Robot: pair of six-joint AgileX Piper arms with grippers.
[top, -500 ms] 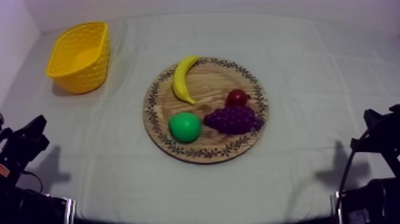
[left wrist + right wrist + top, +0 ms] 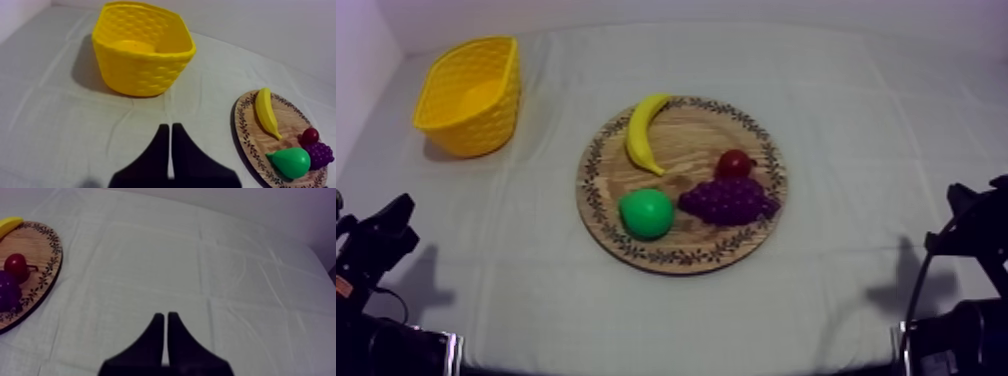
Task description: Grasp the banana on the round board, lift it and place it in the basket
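Jaws pressed together on both arms, nothing between them: left jaws raised above the table's (image 2: 856,120) left side, right jaws raised above its right. I see the banana (image 2: 644,132) lying on the wooden board (image 2: 688,135) at its far-left rim, with the pear (image 2: 646,213), grapes (image 2: 728,200) and small red fruit (image 2: 734,163) alongside. Yellow basket (image 2: 469,95) stands far left, well apart from the board.

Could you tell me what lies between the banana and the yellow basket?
Just the wooden board's rim, then bare cloth, shown in the top view.
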